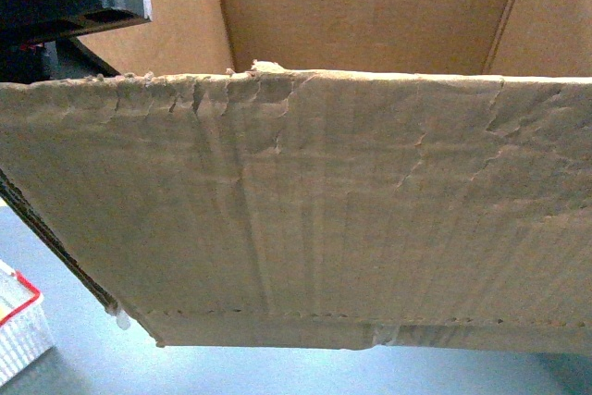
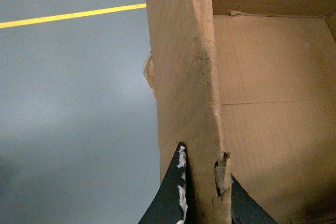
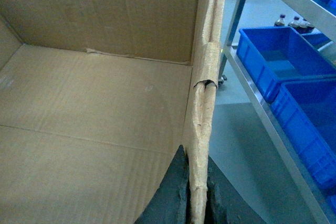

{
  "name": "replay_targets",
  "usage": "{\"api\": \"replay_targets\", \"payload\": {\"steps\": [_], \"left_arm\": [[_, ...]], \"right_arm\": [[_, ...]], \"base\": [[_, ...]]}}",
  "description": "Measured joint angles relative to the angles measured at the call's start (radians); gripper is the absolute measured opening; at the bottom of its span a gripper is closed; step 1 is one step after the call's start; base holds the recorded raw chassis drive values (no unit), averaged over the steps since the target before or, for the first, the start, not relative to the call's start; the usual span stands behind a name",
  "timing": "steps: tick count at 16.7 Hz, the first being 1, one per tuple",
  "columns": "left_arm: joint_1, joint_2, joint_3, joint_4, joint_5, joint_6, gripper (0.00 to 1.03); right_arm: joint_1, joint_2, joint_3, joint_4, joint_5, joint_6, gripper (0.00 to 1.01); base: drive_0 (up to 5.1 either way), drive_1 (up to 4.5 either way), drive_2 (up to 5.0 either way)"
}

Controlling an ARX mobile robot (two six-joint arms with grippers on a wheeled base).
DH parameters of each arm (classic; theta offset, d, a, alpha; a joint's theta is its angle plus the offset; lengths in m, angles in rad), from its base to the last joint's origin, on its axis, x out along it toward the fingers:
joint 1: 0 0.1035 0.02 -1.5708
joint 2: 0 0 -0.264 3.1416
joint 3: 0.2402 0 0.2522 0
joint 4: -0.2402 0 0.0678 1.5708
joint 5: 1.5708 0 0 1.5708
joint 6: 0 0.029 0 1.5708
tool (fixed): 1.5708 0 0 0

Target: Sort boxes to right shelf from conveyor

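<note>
The left pincer (image 2: 202, 203) pinches the torn left wall of the carton (image 2: 184, 77), one finger on each side of it. The carton (image 1: 305, 228) fills the head view, raised above the grey floor (image 1: 277, 372). The right pincer (image 3: 197, 198) pinches the right wall. Just beside it stands the steel shelf (image 3: 262, 114) with blue bins (image 3: 278, 61).

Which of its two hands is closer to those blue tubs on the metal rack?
The right. Its gripper clamps the carton wall right beside the steel rack holding the blue bins. The left gripper grips the opposite wall, with only grey floor beside it.
</note>
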Motion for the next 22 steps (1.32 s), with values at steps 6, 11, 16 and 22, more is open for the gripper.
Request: {"api": "replay_targets", "payload": {"steps": [6, 11, 16, 22], "left_arm": [[0.0, 0.0, 0.0, 0.0, 0.0, 0.0, 0.04], [0.0, 0.0, 0.0, 0.0, 0.0, 0.0, 0.04], [0.0, 0.0, 0.0, 0.0, 0.0, 0.0, 0.04], [0.0, 0.0, 0.0, 0.0, 0.0, 0.0, 0.04]], "right_arm": [[0.0, 0.0, 0.0, 0.0, 0.0, 0.0, 0.03], [0.0, 0.0, 0.0, 0.0, 0.0, 0.0, 0.03], [0.0, 0.0, 0.0, 0.0, 0.0, 0.0, 0.03], [0.0, 0.0, 0.0, 0.0, 0.0, 0.0, 0.03]], "base": [[-1.5, -1.53, -1.5], [-1.6, -1.6, -1.6], [-1.5, -1.54, -1.5], [-1.5, -1.54, -1.5]]}}
